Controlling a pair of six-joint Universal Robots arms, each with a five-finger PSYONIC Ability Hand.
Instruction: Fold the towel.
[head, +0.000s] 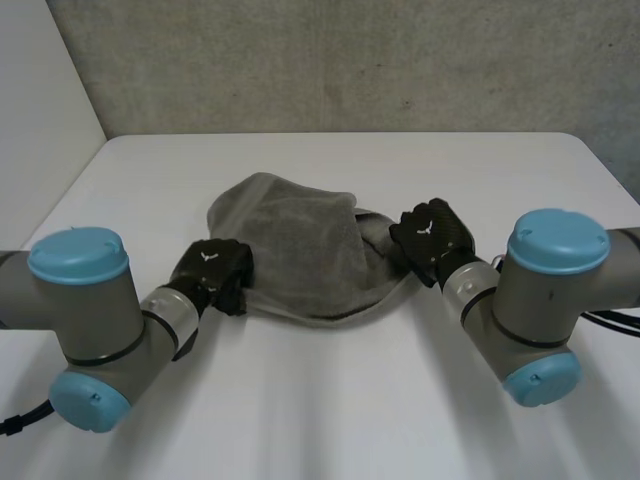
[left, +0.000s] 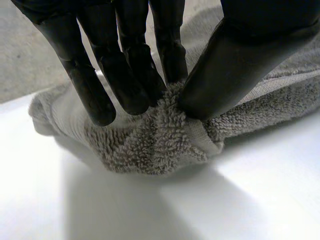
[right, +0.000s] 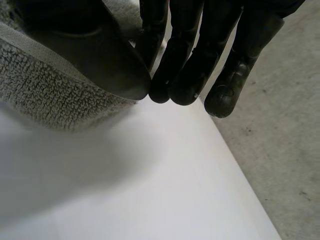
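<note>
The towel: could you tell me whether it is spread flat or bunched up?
Bunched up, not flat. The towel sits as a rumpled mound, one layer lapped over; the left hand pinches its edge.

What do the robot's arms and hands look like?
The left arm and right arm are grey tubes with light-blue caps at the joints. The left hand and right hand are black, with thick fingers and a small white mark on the back.
</note>
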